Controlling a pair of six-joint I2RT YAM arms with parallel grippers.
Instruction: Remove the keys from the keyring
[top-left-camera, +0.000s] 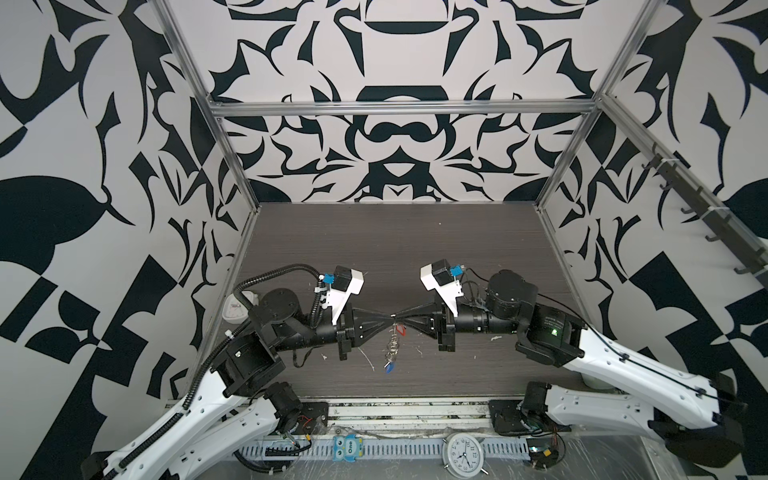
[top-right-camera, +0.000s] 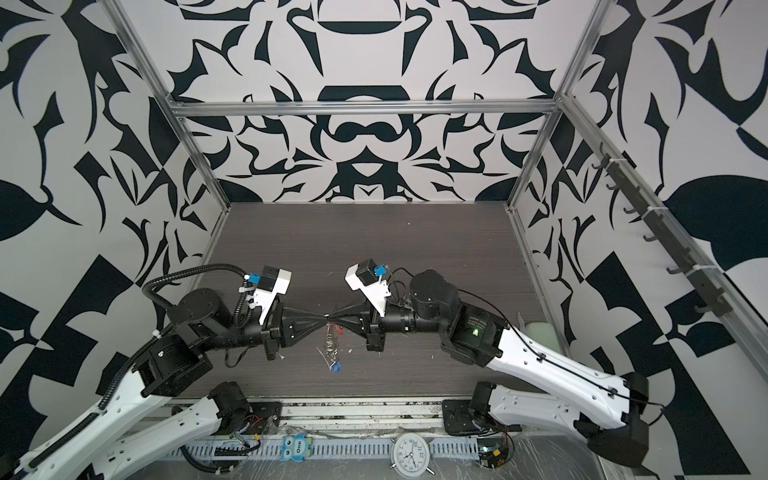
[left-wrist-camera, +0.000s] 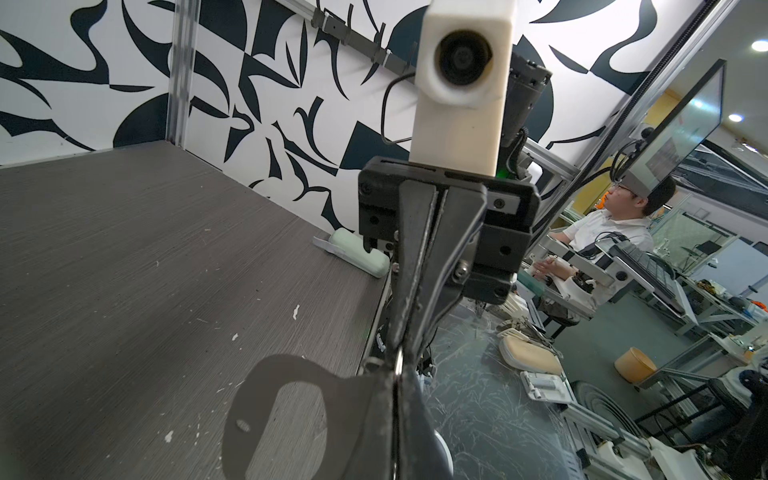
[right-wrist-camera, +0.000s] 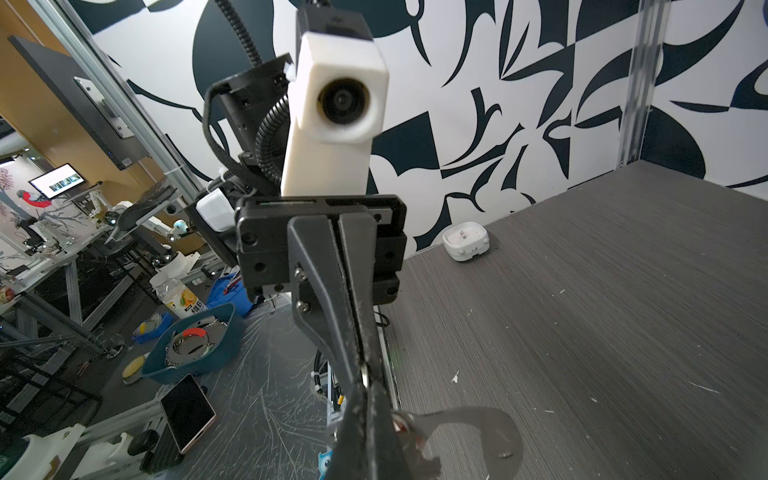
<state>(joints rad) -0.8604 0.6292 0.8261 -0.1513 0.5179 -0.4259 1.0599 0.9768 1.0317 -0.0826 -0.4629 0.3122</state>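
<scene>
Top views both show the left gripper (top-left-camera: 386, 327) and right gripper (top-left-camera: 402, 325) meeting tip to tip above the woodgrain desk (top-left-camera: 415, 249), jaws clenched. The keyring (top-left-camera: 392, 348), with its metal clips, dangles beneath with the red-tagged key (top-left-camera: 401, 331) and blue-tagged key (top-left-camera: 390, 367) attached, so neither looks freed.

Left wrist view: a thin silver ring (left-wrist-camera: 399, 360) is pinched beside the matte grey strap (left-wrist-camera: 291, 368).

Right wrist view: likewise.

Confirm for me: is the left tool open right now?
No: in the left wrist view the left tool has its jaws pressed together, pinching a silver ring at the tip.
</scene>
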